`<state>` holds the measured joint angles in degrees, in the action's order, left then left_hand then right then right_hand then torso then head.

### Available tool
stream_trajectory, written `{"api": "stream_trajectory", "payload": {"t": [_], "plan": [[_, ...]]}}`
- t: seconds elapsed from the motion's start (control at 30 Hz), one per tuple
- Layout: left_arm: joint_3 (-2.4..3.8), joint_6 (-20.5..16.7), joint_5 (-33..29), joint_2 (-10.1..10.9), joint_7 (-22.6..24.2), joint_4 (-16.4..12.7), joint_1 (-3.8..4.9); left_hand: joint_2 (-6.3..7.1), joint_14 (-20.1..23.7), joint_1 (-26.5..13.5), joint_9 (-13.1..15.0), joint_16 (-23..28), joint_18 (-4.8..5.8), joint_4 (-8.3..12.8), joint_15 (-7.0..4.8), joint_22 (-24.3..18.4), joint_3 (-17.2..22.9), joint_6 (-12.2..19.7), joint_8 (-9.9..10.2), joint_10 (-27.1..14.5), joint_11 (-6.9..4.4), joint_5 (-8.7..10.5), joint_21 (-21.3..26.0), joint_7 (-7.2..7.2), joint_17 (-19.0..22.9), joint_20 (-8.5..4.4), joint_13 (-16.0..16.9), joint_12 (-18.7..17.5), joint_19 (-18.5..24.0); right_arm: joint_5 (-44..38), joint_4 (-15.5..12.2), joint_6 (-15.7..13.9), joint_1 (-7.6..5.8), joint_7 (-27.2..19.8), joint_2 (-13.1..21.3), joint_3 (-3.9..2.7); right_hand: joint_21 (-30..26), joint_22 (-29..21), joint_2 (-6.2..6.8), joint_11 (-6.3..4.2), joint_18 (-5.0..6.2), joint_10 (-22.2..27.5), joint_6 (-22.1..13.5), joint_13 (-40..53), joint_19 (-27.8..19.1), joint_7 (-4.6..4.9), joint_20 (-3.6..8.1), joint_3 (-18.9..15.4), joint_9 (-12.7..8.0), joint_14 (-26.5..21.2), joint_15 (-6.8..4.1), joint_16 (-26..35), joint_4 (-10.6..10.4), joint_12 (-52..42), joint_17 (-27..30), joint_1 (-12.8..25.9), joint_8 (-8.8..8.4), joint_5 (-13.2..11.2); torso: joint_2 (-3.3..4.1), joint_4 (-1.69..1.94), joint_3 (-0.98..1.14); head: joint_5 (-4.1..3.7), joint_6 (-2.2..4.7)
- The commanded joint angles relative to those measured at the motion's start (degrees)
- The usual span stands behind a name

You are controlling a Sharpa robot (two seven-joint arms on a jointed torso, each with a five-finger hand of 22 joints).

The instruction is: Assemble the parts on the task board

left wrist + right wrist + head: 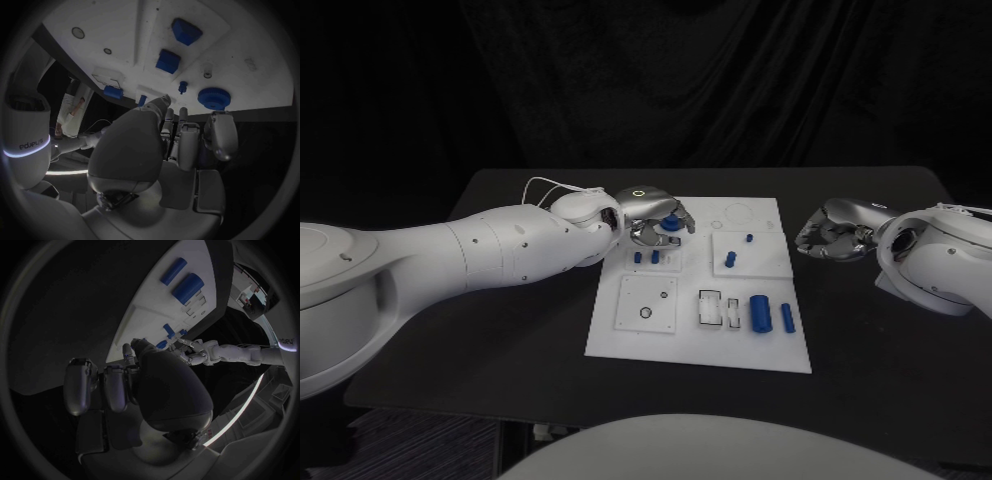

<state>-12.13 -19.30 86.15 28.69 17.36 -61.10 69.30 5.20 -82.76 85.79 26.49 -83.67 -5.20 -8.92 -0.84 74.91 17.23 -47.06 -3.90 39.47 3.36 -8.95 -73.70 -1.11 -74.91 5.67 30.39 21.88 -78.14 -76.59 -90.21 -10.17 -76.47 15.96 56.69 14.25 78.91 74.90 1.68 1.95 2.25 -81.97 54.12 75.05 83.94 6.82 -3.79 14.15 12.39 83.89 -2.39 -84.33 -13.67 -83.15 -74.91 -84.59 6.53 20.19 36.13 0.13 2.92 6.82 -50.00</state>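
Left hand (651, 219) at the task board (625, 335) 11 o'clock, fingers still short of the blue knob (671, 225); not gripping it. Keep it vertical, press gently. Right hand (831, 238) at 3 o'clock, off-board, fingers curled, empty.

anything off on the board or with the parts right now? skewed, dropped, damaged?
Nothing stands out. The task board lies flat on the table, and the blue parts, such as the large cylinder, sit on it. The left hand is over the round blue part; it isn't gripping it.
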Motion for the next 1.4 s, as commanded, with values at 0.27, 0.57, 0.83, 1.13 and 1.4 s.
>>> {"api": "stream_trajectory", "payload": {"t": [0.27,0.57,0.83,1.13,1.4], "plan": [[0.07,0.41,4.96,-1.46,-3.47,1.22,0.12,0.38,-0.55,-1.02,-0.60,-0.42,1.23,0.29,-0.03,9.86,-0.57,-2.50,-0.48,0.87,0.05,-2.37,-0.61,0.84,-4.79,-0.14,-0.54,0.76,-0.87,-0.12,-0.03,-0.46,0.12,0.06,-0.20,-0.03,-0.33,11.23,0.12,-0.04,0.59,0.65,0.44,5.43,0.89,0.06,-0.40,0.43,-0.04,4.28,0.35,0.45,0.03,0.40,-9.35,0.25,-0.18,0.20,0.09,-0.27,0.03,0.12,0.00],[0.07,1.29,5.08,-2.53,-4.34,2.54,0.10,0.24,-0.53,-0.63,-0.89,-0.37,1.24,1.01,-0.09,9.87,-0.27,-3.59,-0.48,1.42,0.01,-3.92,-0.62,1.05,-4.60,-0.21,-0.57,1.43,-0.98,-0.12,-0.04,-0.23,0.12,0.15,-0.29,-0.03,-0.40,11.21,0.14,-0.05,0.61,0.77,0.40,5.25,0.87,0.06,-0.39,0.45,-0.06,4.26,0.34,0.49,0.00,0.55,-9.31,0.30,-0.21,0.23,0.05,-0.23,0.05,-0.07,0.00],[0.07,2.61,5.09,-3.55,-4.53,3.66,-0.01,0.17,-0.59,-0.82,-0.99,-0.41,1.28,1.25,-0.11,9.92,-0.27,-4.29,-0.53,2.29,-0.05,-4.24,-0.73,1.45,-4.63,-0.24,-0.30,2.27,-1.10,-0.12,-0.04,-0.12,0.12,0.16,-0.41,-0.03,-0.40,11.21,0.14,-0.05,0.61,0.77,0.40,5.25,0.87,0.06,-0.39,0.45,-0.06,4.26,0.34,0.49,0.00,0.55,-9.31,0.30,-0.21,0.23,0.08,-0.20,0.07,-0.16,0.00],[0.07,3.72,5.10,-3.68,-4.61,3.67,-0.16,0.40,-0.78,-1.72,-1.26,-0.58,1.33,1.14,-0.08,9.98,-0.72,-4.20,-0.17,2.88,0.06,-3.89,-0.89,1.82,-4.83,-0.24,0.05,3.06,-1.27,-0.12,0.06,-0.07,0.13,0.11,-0.56,-0.03,-0.49,11.19,0.14,-0.06,0.63,0.81,0.36,5.16,0.84,0.06,-0.38,0.47,-0.07,4.23,0.32,0.59,-0.02,0.63,-9.22,0.34,-0.24,0.25,0.17,-0.25,0.12,-0.20,0.00],[0.06,4.35,5.10,-3.62,-4.64,3.72,-0.25,0.13,-0.91,-2.18,-1.40,-0.71,1.35,1.07,-0.09,10.01,-0.81,-4.30,-0.07,3.57,-0.04,-3.89,-0.98,2.02,-4.98,-0.24,0.40,3.77,-1.36,-0.12,0.20,-0.05,0.14,0.03,-0.77,-0.03,-0.61,11.15,0.11,-0.07,0.66,0.84,0.35,5.09,0.79,0.05,-0.37,0.51,-0.08,4.21,0.32,0.66,-0.02,0.69,-9.16,0.35,-0.26,0.27,0.15,-0.34,0.07,-0.16,0.00]]}}
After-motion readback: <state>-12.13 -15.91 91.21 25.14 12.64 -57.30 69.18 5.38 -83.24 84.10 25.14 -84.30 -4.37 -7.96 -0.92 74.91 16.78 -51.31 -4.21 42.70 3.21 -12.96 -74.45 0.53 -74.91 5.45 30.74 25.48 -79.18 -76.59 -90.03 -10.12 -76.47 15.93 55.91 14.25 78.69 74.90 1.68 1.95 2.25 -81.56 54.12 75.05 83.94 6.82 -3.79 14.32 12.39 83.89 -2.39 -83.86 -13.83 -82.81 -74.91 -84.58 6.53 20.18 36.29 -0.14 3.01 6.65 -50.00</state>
